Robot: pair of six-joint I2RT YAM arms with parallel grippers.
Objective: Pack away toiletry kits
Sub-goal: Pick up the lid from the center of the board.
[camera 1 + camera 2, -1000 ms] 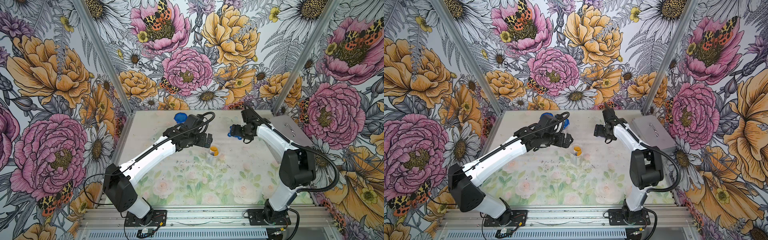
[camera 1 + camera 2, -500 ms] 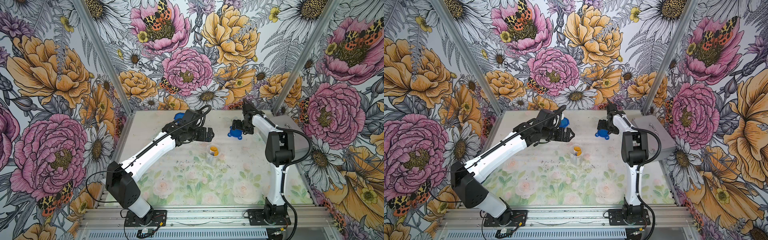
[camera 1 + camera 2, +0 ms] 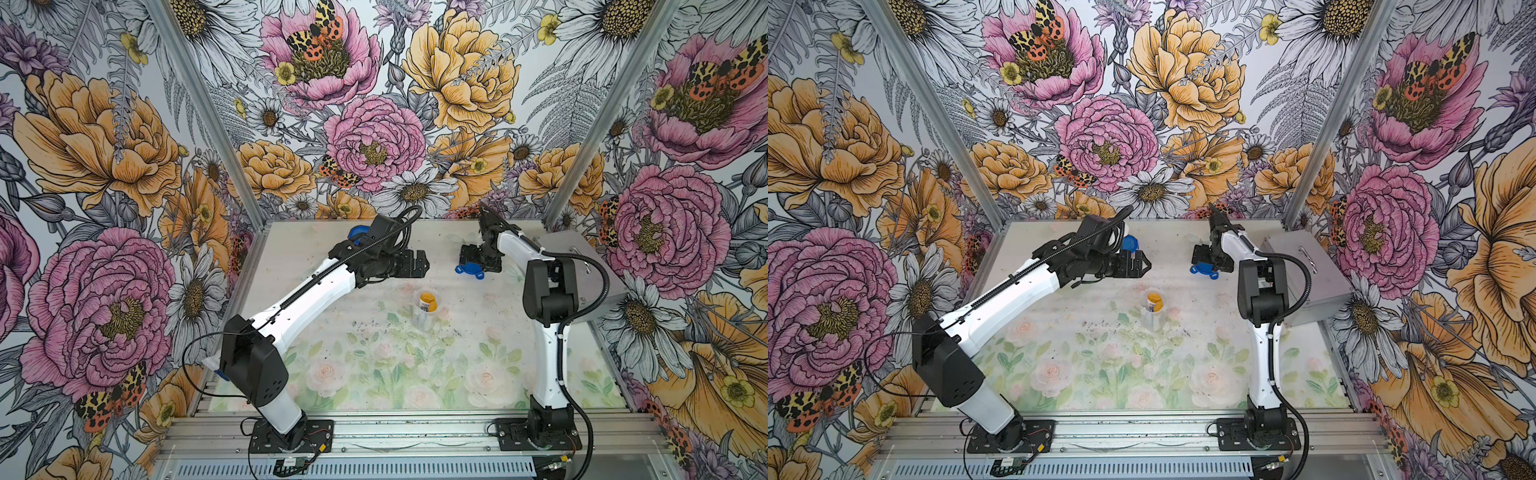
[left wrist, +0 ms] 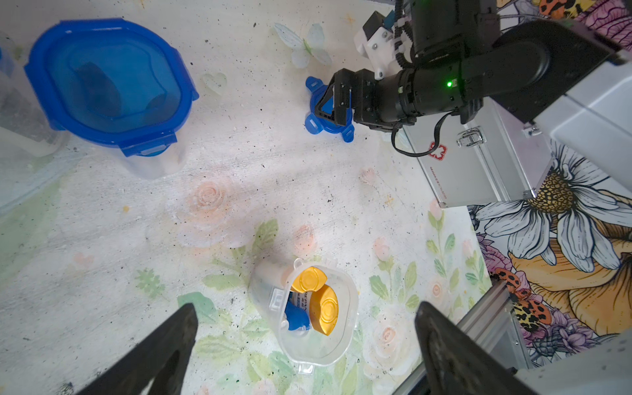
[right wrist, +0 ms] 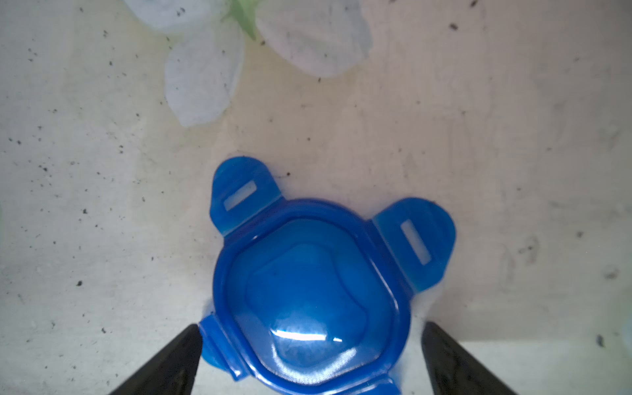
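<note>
Silver metal case (image 3: 1320, 286) sitting at the table's (image 3: 395, 365) right edge

The case is resting beside the floral wallpaper (image 3: 374, 137), a handle (image 3: 1308, 257) showing on its upper face; a red cross mark (image 4: 437, 151) is showing in the left wrist view; the table's faded rose print is carrying dark specks.
</note>
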